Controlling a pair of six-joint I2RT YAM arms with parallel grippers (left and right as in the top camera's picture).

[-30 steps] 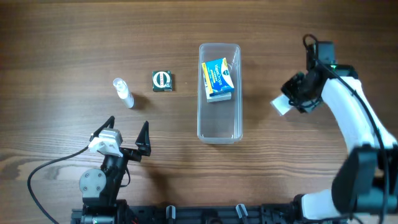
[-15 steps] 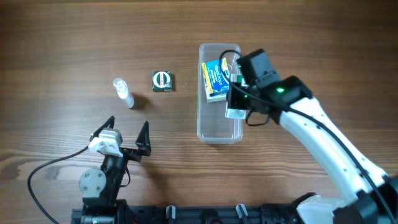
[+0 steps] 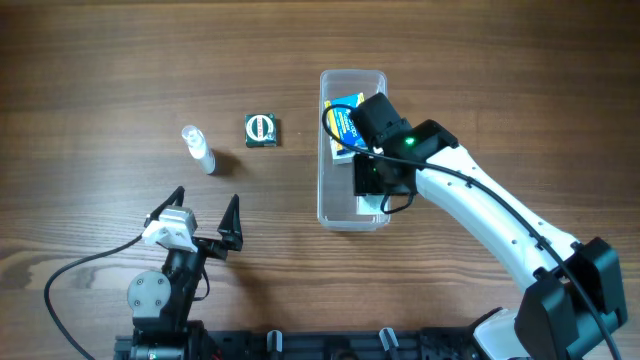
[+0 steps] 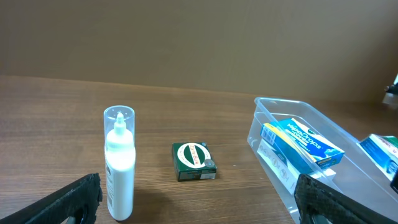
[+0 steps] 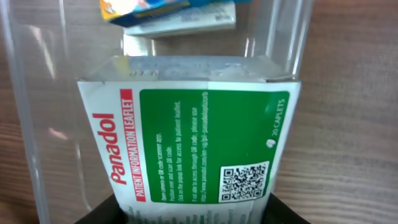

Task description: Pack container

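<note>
The clear plastic container stands at the table's middle, long side running away from me. A blue box lies in its far half; it also shows in the left wrist view. My right gripper is over the container's near half, shut on a green and white Panadol box, which hangs above the container's rim. My left gripper is open and empty at the front left. A white bottle and a small green box lie left of the container.
In the left wrist view the white bottle stands close in front, the green box behind it, and the container at the right. Bare wood lies right of the container.
My right arm has swung from the right side of the table to over the container, carrying the Panadol box over its near half. The left arm has not moved.
</note>
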